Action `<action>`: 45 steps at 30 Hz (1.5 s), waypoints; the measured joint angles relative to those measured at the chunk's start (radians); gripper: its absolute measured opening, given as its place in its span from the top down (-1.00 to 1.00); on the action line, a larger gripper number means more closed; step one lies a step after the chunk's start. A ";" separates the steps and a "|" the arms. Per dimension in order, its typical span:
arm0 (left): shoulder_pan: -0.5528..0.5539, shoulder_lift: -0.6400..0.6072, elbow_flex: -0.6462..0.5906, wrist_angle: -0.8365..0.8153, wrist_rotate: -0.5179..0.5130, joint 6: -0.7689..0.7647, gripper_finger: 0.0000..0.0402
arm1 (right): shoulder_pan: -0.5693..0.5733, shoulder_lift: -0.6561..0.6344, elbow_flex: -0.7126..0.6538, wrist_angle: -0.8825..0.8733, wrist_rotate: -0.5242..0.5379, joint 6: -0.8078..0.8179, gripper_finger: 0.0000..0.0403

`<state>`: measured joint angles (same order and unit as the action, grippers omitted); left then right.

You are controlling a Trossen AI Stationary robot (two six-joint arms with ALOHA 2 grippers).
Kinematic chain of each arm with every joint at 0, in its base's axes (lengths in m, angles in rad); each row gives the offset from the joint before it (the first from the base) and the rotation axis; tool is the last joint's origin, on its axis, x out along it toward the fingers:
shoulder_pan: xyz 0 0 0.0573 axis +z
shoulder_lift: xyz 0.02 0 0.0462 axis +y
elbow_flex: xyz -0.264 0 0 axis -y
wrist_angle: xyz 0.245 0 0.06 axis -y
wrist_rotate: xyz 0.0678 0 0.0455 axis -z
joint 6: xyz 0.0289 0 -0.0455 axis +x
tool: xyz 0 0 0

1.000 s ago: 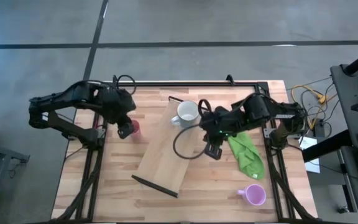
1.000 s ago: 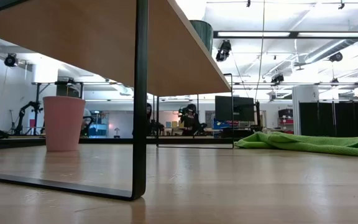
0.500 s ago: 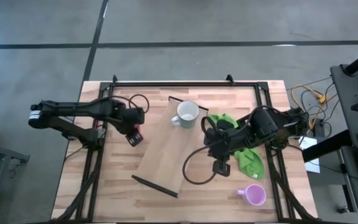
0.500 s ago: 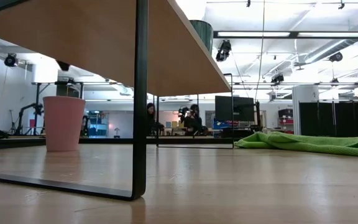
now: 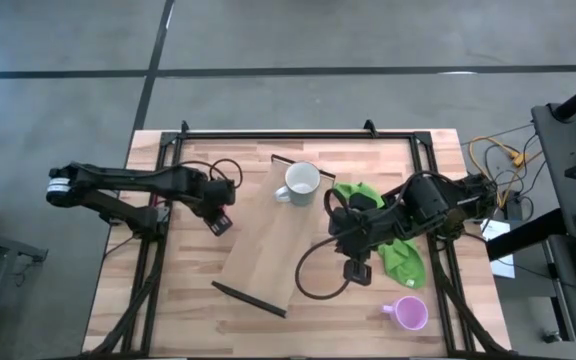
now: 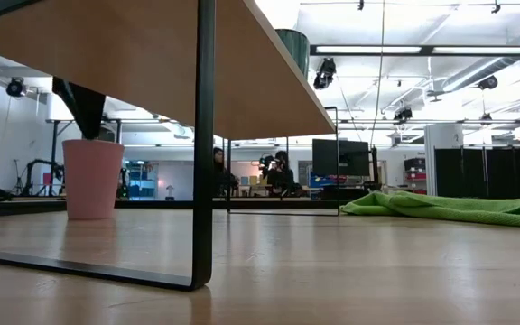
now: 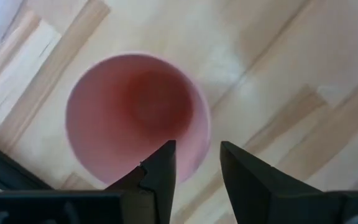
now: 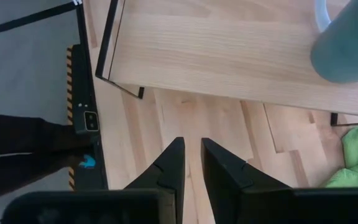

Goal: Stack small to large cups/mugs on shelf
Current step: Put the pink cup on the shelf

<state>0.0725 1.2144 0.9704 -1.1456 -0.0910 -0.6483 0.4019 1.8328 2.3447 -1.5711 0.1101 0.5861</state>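
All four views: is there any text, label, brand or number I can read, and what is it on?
No text can be read.
The white mug, salmon cup, lilac mug and shelf show no markings.
The small box with round marks beyond the table edge: too small to read.

mug (image 5: 300,183) on shelf (image 5: 268,240) | cloth (image 5: 396,247) right (cup (image 6: 92,178) left)
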 joint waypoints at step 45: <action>-0.113 0.262 0.981 -0.425 0.034 0.025 1.00 | -0.001 -0.015 0.000 0.000 0.132 -0.082 0.76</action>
<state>-0.0408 1.4760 1.9511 -1.5706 -0.0574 -0.6235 0.4007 1.8173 2.3447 -1.5711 0.2422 0.5038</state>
